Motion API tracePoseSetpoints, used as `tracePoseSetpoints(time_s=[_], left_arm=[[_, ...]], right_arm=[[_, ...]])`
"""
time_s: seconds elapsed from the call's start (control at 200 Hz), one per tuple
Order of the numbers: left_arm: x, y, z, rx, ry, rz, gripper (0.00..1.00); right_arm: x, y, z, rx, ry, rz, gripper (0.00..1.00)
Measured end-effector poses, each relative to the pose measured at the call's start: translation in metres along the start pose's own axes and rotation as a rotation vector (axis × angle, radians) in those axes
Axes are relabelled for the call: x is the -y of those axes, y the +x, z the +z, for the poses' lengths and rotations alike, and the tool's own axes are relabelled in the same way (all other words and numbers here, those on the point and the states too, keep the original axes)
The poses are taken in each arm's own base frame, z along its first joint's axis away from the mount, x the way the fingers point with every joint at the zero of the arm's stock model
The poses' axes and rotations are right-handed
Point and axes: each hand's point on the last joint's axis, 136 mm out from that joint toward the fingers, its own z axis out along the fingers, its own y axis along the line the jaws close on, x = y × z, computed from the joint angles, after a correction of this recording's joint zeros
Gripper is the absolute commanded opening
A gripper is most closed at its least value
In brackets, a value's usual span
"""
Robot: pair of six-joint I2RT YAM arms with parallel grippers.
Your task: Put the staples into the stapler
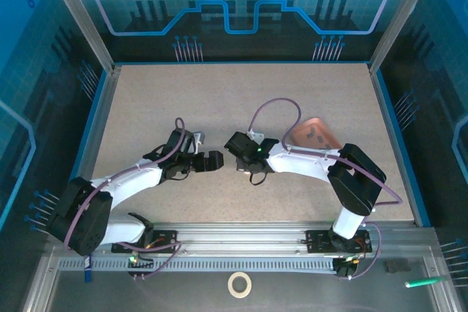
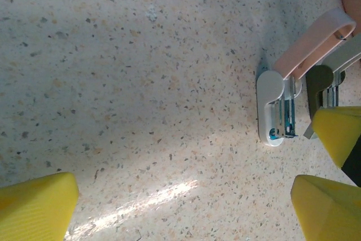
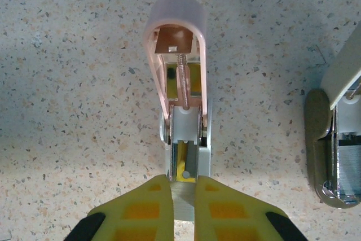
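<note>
The stapler (image 3: pixel 184 121) lies on the speckled table with its pink lid (image 3: pixel 176 23) swung up, baring the spring rod and the open channel. My right gripper (image 3: pixel 183 183) is shut on a grey strip of staples over the stapler's near end. In the left wrist view the stapler's white body (image 2: pixel 269 105) and raised pink lid (image 2: pixel 316 46) sit far right, beyond my left gripper (image 2: pixel 180 213), which stands open over bare table. From above, the left gripper (image 1: pixel 210 160) and right gripper (image 1: pixel 235 144) meet mid-table. Tiny dark staples (image 1: pixel 313 135) lie in a pink dish (image 1: pixel 300 128).
A second grey-white stapler-like body with a chrome channel (image 3: pixel 334 156) lies just right of the pink-lidded stapler. Blue raised edges (image 1: pixel 395 129) border the table. A tape roll (image 1: pixel 239 283) and a green pen (image 1: pixel 424 281) rest on the front ledge behind the arm bases.
</note>
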Motion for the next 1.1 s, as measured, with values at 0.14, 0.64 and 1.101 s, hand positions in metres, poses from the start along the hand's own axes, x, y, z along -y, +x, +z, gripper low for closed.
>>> tracePoseSetpoints(time_s=[0.14,0.64,1.101], left_arm=[[0.000,-0.001,0.000,0.005,0.002,0.001,0.99],[-0.003,-0.001,0.002,0.004,-0.012,-0.002,0.99],[-0.006,0.001,0.002,0.000,-0.029,-0.005,0.99]], right_arm=[[-0.002,0.000,0.000,0.001,-0.007,0.002,0.13],[-0.001,0.003,0.008,-0.009,0.000,0.000,0.13],[0.003,0.006,0.014,-0.021,0.017,-0.002,0.13]])
